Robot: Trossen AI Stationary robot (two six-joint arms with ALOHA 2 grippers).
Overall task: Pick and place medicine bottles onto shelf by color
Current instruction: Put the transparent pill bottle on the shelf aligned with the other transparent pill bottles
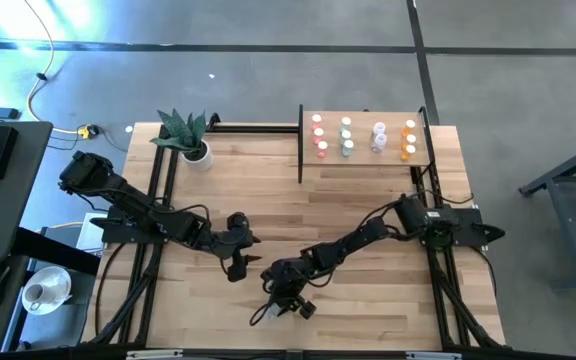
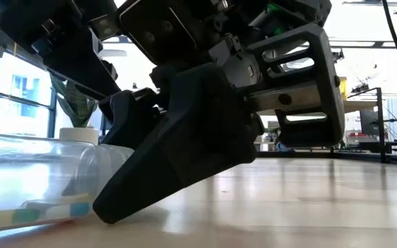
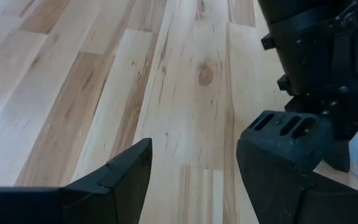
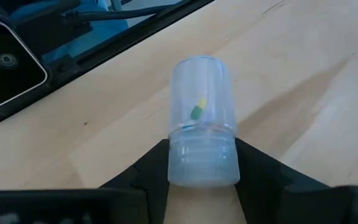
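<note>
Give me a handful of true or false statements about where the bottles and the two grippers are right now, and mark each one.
1. A clear bottle lies on its side between the right gripper's fingers. True.
2. The shelf is bare. False: bottles stand on it in four columns, pink, green, clear and orange.
3. The left gripper holds a bottle. False: its jaws are open over bare wood.
4. The potted plant stands at the far left corner of the table. True.
5. The right gripper is over the shelf. False: it is low at the table's near edge.
</note>
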